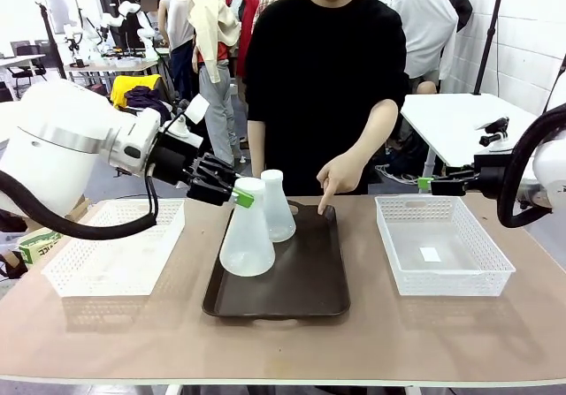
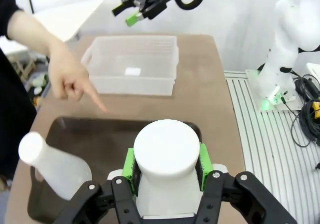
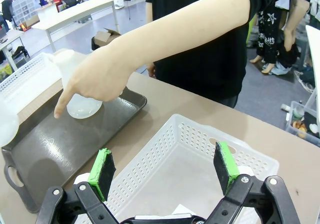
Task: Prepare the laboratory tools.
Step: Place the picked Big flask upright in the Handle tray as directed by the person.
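Left tool (image 2: 166,166) pinching neck of near flask (image 1: 247,236) above dark tray (image 1: 309,293); second flask (image 1: 277,208) behind. Person's hand (image 1: 340,174) points at tray, perhaps indicating placement. Right tool (image 3: 165,171) spread above right basket (image 1: 482,276). Next: lower, release flask.

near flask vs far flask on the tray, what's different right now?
Near flask: neck clamped in the left hand, which is shut on it. Far flask: free, nothing grips it. Near flask hangs over the tray's left part; the far flask stands behind it, closer to the person's pointing hand. Shared: both frosted white conical flasks, upright.
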Controlling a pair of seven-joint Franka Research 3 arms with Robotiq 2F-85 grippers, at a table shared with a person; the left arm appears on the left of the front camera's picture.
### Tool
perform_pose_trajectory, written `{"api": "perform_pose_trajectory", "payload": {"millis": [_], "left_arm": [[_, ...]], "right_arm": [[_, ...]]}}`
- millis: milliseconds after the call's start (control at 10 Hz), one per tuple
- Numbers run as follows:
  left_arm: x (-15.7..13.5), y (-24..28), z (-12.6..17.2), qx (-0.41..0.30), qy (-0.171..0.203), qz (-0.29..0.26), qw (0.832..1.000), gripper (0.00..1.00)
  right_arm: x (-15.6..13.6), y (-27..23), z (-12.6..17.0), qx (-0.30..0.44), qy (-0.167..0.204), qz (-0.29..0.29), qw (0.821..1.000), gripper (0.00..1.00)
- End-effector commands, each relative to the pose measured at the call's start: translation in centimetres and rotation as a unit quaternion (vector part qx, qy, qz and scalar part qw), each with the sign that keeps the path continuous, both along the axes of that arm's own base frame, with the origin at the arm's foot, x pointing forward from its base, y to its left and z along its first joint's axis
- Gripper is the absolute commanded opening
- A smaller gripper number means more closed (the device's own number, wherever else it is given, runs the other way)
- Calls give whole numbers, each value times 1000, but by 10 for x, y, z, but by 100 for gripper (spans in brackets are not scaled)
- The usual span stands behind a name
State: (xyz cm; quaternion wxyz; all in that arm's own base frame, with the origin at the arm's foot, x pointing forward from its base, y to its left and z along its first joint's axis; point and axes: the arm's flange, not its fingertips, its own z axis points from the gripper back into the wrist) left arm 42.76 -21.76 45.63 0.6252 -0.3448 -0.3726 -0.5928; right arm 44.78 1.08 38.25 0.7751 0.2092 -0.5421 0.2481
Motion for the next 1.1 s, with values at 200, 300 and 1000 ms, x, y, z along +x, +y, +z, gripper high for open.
{"api": "perform_pose_trajectory", "payload": {"millis": [200,300,1000], "left_arm": [[16,-22,-37,-33,-49,-18,998,0],[24,-26,-47,-36,-41,-14,998,0],[41,-34,-74,-14,-32,-2,999,9]], "right_arm": [[-1,0,-1,3,3,-2,1000,100],[-1,0,-1,3,3,-2,1000,100],[-1,0,-1,3,3,-2,1000,100]]}}
